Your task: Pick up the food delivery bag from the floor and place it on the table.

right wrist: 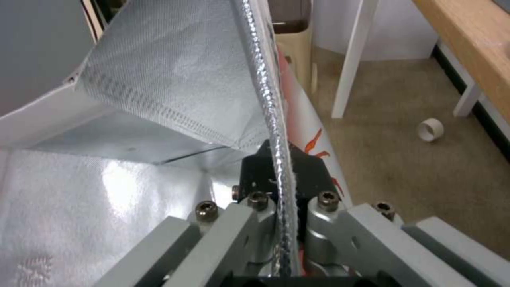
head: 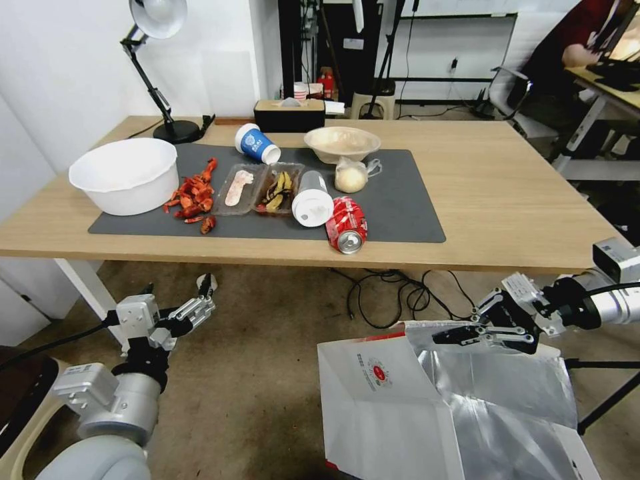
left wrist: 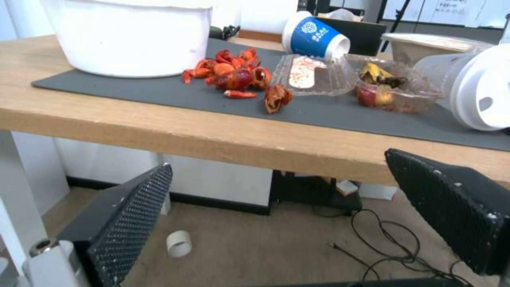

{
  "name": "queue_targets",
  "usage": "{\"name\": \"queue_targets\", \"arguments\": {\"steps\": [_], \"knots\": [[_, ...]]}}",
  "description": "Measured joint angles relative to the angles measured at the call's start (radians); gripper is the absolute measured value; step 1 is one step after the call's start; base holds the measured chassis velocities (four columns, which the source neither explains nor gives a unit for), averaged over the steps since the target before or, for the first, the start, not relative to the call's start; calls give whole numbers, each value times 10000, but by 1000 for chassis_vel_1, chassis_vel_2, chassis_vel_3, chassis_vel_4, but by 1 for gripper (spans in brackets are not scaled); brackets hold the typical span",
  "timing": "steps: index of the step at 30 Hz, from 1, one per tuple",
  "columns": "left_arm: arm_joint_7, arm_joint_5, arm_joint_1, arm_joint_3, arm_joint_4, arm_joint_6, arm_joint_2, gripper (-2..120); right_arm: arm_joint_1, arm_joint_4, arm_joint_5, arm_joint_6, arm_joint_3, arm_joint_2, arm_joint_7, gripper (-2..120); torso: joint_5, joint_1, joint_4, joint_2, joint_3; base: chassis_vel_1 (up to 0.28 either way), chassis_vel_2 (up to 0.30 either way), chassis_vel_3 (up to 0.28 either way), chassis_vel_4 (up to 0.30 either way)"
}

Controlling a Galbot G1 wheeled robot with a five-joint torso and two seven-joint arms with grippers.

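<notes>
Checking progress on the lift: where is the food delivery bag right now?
In the head view the food delivery bag is low on the robot's right, below the table edge, its foil rim pinched by the right claw.

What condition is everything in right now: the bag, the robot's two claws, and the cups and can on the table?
food delivery bag: open, upright, rim pinched.
right gripper: shut on the bag's foil rim.
left gripper: open, empty, below the table edge.
blue paper cup: tipped on its side.
clear lidded cup: lying down, lid on.
red can: crushed, on its side.
white tub: upright.
</notes>
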Motion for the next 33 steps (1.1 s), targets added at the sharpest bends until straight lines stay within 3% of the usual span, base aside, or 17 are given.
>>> {"name": "queue_targets", "arguments": {"steps": [33], "knots": [[22, 50, 91, 9, 0, -46, -59, 100, -10, 34, 29, 0, 10, -7, 2, 0, 0, 349, 0, 831, 486, 0, 0, 0, 0]]}}
